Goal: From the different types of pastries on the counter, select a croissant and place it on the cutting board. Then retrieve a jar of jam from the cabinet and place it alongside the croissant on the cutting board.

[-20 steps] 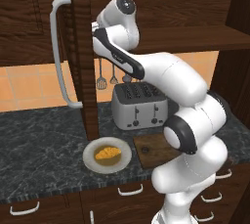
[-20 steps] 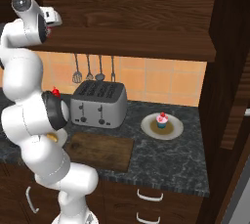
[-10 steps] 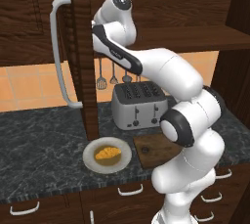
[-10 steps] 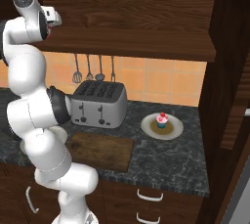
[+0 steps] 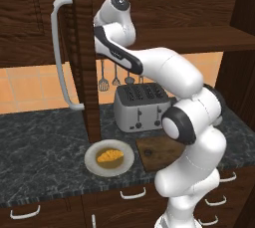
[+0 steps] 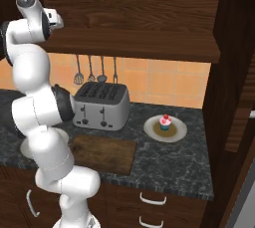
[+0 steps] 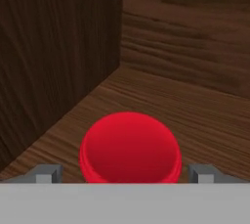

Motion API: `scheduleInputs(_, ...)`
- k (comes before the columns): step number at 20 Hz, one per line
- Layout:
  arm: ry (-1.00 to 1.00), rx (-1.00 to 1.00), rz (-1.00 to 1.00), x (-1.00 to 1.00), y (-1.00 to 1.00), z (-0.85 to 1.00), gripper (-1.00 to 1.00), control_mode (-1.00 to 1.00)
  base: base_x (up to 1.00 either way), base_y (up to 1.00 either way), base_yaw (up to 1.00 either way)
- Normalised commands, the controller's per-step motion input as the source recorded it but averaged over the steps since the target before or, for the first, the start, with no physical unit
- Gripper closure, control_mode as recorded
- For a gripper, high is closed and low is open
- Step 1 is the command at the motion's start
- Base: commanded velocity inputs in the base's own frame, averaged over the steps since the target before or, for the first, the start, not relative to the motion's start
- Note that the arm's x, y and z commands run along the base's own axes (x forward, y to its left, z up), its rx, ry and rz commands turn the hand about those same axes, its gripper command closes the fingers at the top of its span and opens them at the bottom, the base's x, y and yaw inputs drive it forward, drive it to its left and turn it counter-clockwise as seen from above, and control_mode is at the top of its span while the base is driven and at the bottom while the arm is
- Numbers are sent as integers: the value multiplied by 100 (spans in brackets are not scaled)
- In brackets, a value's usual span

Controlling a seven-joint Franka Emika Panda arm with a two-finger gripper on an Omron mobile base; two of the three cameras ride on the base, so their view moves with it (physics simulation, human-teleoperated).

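Observation:
The jar of jam (image 7: pixel 129 145) shows its red lid close up on the wooden floor of the cabinet (image 7: pixel 185 37). My gripper (image 7: pixel 124 174) is open, and its fingertips (image 7: pixel 46 173) stand wide on either side of the lid without touching it. The arm reaches up past the open cabinet door (image 5: pixel 82 48) with its white bar handle (image 5: pixel 61 53). The croissant (image 5: pixel 110 156) lies on a grey plate (image 5: pixel 94 165) on the counter (image 5: pixel 40 152). To its right, the cutting board (image 5: pixel 159 152) is bare, also seen as the cutting board (image 6: pixel 102 153).
A silver toaster (image 6: pixel 102 103) stands behind the board, with utensils (image 6: pixel 90 70) hanging on the tiled wall above it. A pink-frosted cupcake (image 6: pixel 165 122) sits on a second grey plate (image 6: pixel 178 131) to the right. A tall dark cabinet side closes the right end.
The hand has edged slightly further into the cabinet. The jaws have stayed wide open and nothing on the counter has moved.

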Motion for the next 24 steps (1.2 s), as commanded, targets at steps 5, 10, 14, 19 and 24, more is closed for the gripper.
scheduleInputs(5,2,0,0,19,5,-7,-100,-100,0,0,0)
scheduleInputs(10,6,0,0,26,0,-5,100,-100,0,0,0)
scheduleInputs(14,7,0,0,18,0,-2,100,-100,0,0,0)
scheduleInputs(19,4,0,0,0,2,0,100,-100,0,0,0)
scheduleInputs(24,-5,0,-3,-43,3,0,100,-100,0,0,0)
